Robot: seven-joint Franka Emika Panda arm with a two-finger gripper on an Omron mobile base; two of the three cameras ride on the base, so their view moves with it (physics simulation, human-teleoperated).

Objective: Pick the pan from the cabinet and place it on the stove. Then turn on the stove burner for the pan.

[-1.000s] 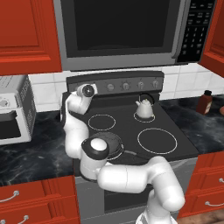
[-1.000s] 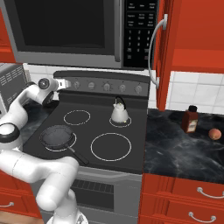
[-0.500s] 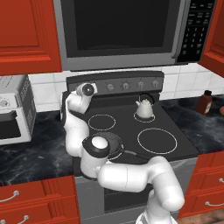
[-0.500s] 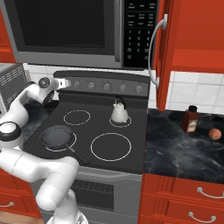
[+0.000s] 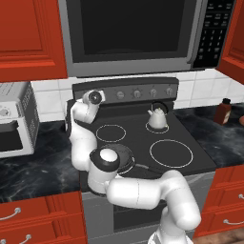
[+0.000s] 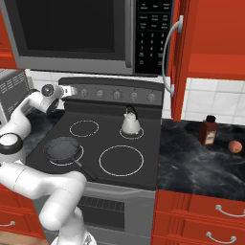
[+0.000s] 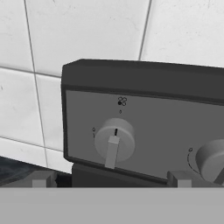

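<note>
While the small round dark frying pan [image 5: 125,158] rests on the front-left ring of the dark glass-top stove [image 5: 143,138] in the left base view, largely masked by the white arm's elbow, the two-finger gripper [image 5: 100,96] reaches back to the control panel, apparently for that burner's knob; a white kettle [image 5: 157,117] occupies the rear-right ring. From the right base view the pan [image 6: 62,149] sits squarely on its ring, its long thin handle pointing toward the front edge, the arm doubled up and back so the gripper [image 6: 72,91] levels at the leftmost knob. Through the hand view, the round grey knob [image 7: 114,141] lies straight ahead between jaws spread wide, gripping nothing.
</note>
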